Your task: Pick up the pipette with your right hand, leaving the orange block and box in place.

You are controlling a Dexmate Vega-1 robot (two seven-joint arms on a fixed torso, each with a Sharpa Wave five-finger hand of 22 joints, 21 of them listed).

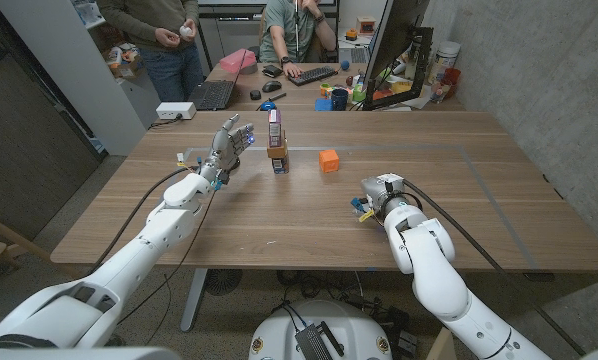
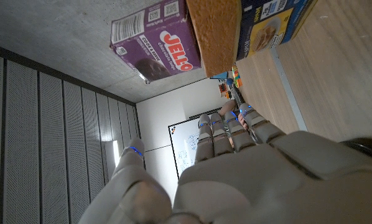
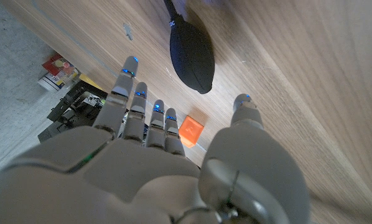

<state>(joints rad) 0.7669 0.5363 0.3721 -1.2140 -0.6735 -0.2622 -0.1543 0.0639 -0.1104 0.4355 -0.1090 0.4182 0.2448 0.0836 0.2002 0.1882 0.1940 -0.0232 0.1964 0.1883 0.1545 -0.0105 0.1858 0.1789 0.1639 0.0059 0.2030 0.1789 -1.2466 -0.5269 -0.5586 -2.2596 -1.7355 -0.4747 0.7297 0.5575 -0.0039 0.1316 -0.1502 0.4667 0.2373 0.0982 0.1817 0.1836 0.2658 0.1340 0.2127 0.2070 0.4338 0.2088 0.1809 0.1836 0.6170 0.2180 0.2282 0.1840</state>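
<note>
Right hand (image 3: 155, 174), seen along its own back in the right wrist view: fingers (image 3: 125, 93) straight and spread, thumb set well apart from them, nothing held. Just past the fingertips, in the gap between fingers and thumb, lies the pipette (image 3: 191, 53) on the table (image 3: 310, 74). Its black bulb is the end nearer the hand, and the thin dark stem leads off from the bulb away from the hand, so the long axis runs roughly in line with the fingers. No finger touches the bulb. The bulb is smooth, matt and rounded, tapering to a blunt tip toward the hand; it looks soft enough to give under a pinch, and it may roll.

In the head view the right hand (image 1: 381, 192) sits low over the table (image 1: 499, 200) at mid-depth. The pipette is too small there to make out beside the hand.

The orange block (image 1: 328, 160) stands farther out and toward the robot's left, apart from the hand. In the right wrist view the orange block (image 3: 190, 129) shows beyond the fingers, clear of the pipette.

The box (image 1: 275, 127), purple, stands upright on a brown object farther left again. The left hand (image 1: 229, 140) is raised just beside it, fingers apart and empty. The right hand is by far the nearer to the pipette; a short reach forward and a closing of thumb against fingers appears to be what the grasp calls for.
</note>
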